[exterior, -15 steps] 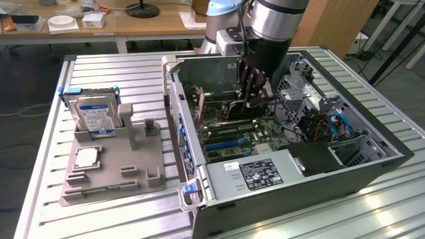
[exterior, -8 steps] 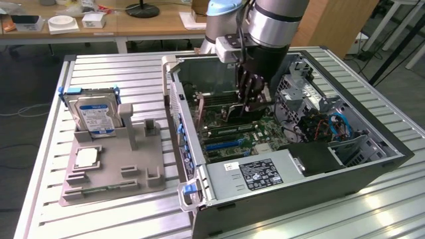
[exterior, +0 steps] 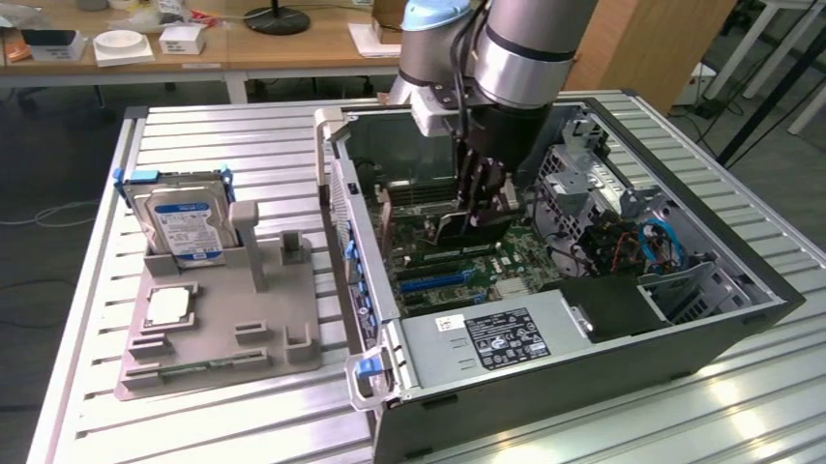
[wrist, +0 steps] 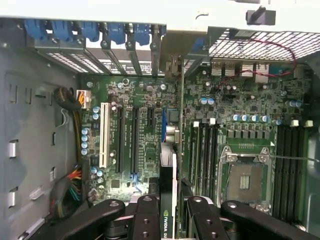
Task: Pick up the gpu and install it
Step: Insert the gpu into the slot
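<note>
between the fingers of the gripper, the gpu stands on edge, a thin dark card with a green logo strip, and the black fingers are clamped on its two faces. in the exterior view the gripper reaches down inside the open pc case, with the gpu hanging just under its tips, close above the green motherboard; whether the card sits in a slot i cannot tell. just beside the card on one flank run the long black expansion slots, on the other the memory slots and, beyond them, the cpu socket. farther from the gripper, outside the case, a grey holder tray on the slatted table carries a hard drive.
</note>
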Robot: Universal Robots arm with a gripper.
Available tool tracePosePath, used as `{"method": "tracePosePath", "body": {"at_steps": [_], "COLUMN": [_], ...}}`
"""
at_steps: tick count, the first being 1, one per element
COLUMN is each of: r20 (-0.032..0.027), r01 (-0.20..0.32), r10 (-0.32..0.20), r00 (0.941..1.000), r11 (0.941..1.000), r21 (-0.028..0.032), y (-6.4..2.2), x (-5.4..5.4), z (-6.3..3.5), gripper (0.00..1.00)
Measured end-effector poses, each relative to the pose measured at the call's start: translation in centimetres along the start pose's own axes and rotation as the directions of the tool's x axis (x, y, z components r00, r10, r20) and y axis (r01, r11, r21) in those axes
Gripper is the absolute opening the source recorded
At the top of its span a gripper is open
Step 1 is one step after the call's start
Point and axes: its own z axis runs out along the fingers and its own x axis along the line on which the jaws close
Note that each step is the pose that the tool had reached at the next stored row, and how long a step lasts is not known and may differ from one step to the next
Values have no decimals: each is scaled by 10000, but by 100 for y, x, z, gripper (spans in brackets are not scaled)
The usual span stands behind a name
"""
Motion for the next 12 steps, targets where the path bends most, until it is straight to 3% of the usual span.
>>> {"method": "tracePosePath", "body": {"at_steps": [12], "r20": [-115], "r01": [-34], "r10": [34], "r00": [9999], "r11": [10000], "r21": [-1], "y": [53], "x": [15], "z": [203], "gripper": [26]}}
